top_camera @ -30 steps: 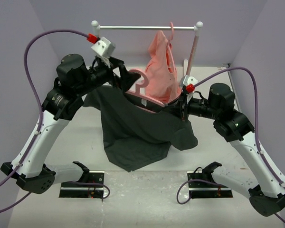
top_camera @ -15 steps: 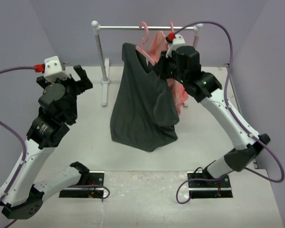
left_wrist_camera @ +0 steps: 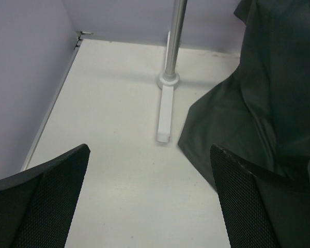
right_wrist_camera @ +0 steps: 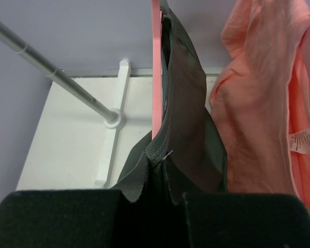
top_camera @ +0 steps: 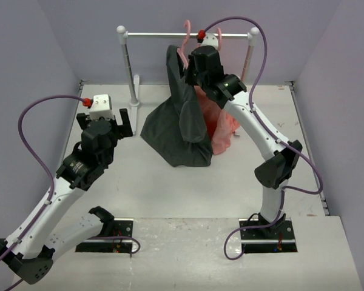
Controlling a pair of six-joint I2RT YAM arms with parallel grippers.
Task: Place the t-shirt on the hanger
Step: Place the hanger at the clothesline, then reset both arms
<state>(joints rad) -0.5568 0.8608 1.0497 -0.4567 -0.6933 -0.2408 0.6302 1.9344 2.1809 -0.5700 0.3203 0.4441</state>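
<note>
T-shirt: the dark charcoal t-shirt (top_camera: 179, 130) hangs at the far middle of the table, just under the rack's rail. It is narrow up top and fans out wide at the hem, which spreads toward the left, low over the tabletop. I can't tell whether the hem touches it.
Hanger: the thin pink hanger (right_wrist_camera: 155, 62) sits inside the top of the t-shirt. From the right wrist view, one pink arm runs along the cloth's edge and disappears into the collar. From above, its hook is up at the rail, but I can't tell whether it is seated on the rail.
Right gripper: the right gripper (right_wrist_camera: 151, 201) is raised high, close to the rail, and pinches the bunched grey cloth near the collar. I can't see whether the hanger's plastic is also in the pinch.
Salmon-pink garment: the salmon-pink garment (top_camera: 222, 124) hangs just right of the t-shirt and presses against it. It is partly hidden behind the grey cloth.
Clothes rack: the white clothes rack (top_camera: 126, 60) stands along the far edge, with upright posts left and right, a metal rail across the top, and a flat foot at the left post.
Left gripper: the left gripper (left_wrist_camera: 149, 151) hovers over the left side of the table, well apart from the t-shirt. Its two black fingers are spread wide with nothing between them, pointing toward the rack's left foot.
Table: the white table (top_camera: 230, 200) has lilac walls on three sides.
</note>
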